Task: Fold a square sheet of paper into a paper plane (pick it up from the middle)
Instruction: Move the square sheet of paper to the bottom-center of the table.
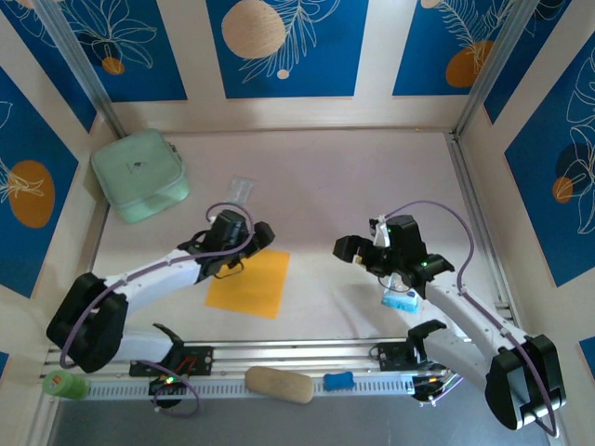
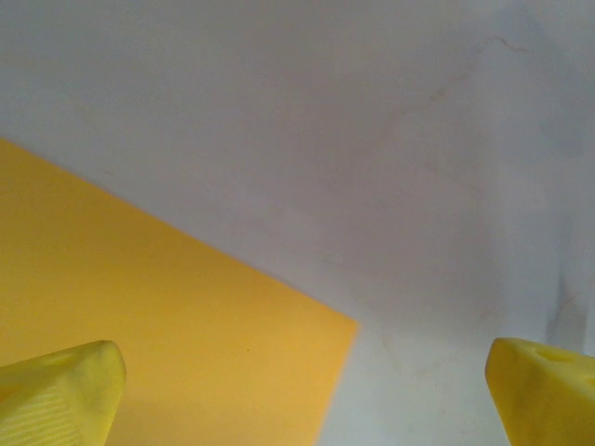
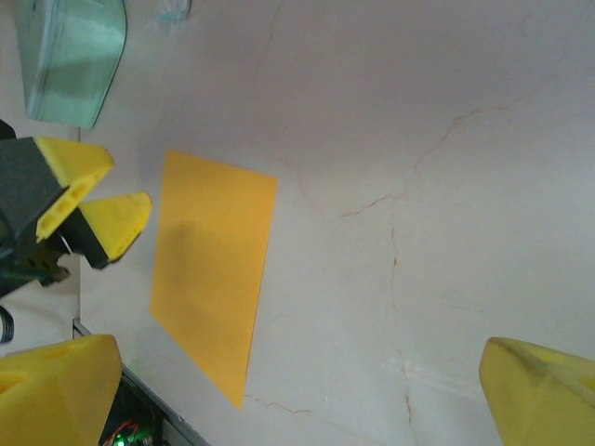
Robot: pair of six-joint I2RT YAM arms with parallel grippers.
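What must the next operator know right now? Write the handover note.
Left gripper: open, empty, low over the far edge of the square sheet of paper.
Right gripper: open, empty, off to the sheet's right above the bare table.
Sheet: lies flat between the two arms, no crease visible.
Done: nothing picked up or folded yet.
Left: grasp the sheet from its middle, then make all the folds.
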